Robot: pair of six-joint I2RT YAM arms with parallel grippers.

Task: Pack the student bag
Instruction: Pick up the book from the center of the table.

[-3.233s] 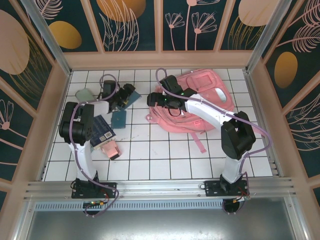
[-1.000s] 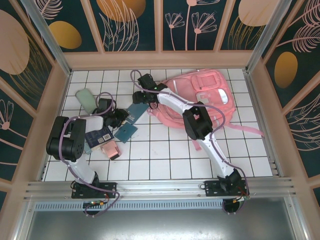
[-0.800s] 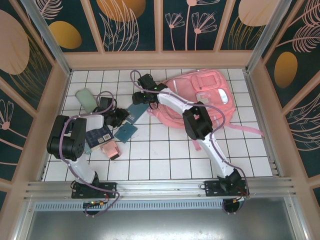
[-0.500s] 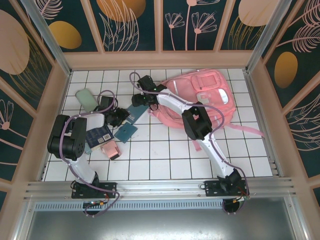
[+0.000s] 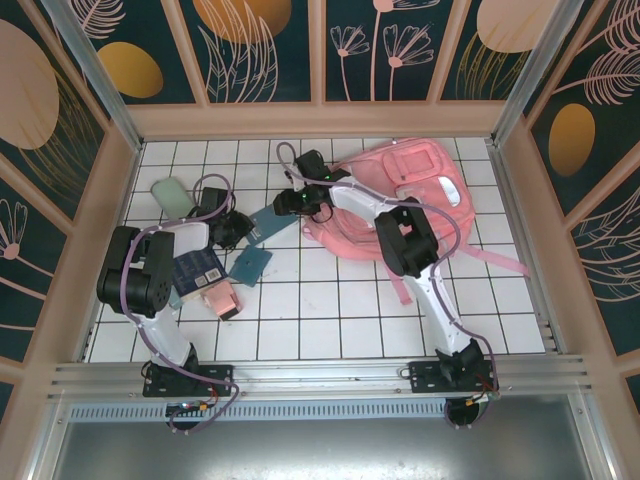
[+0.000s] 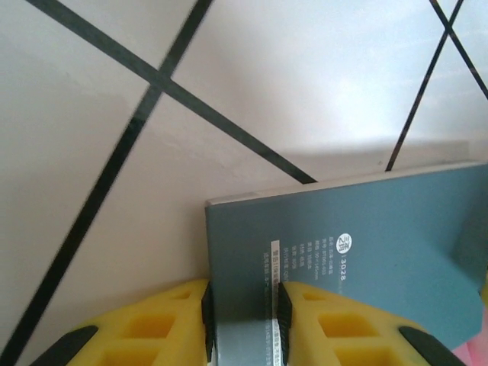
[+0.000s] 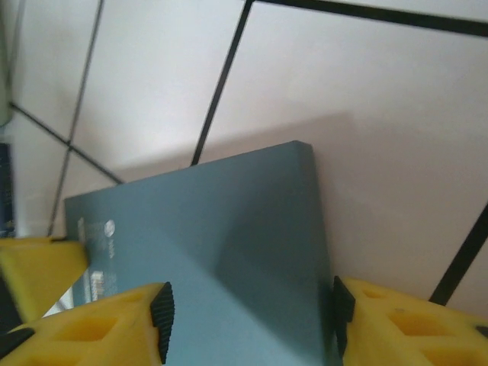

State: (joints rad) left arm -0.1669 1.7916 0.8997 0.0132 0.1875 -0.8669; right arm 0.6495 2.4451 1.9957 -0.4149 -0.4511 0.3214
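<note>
left gripper [image 6: 242,313]: pinching blue-green book [image 6: 366,252] by its thin edge | right gripper [image 7: 248,313]: fingers each side of that book; cannot tell if squeezing | student bag [image 5: 420,190]: far right tiles, beside right gripper

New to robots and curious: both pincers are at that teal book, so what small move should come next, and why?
Probably the right pincer should squeeze onto the teal book. The left pincer already pinches one edge, while the right's fingers seem only to straddle the other end near the pink bag.
</note>
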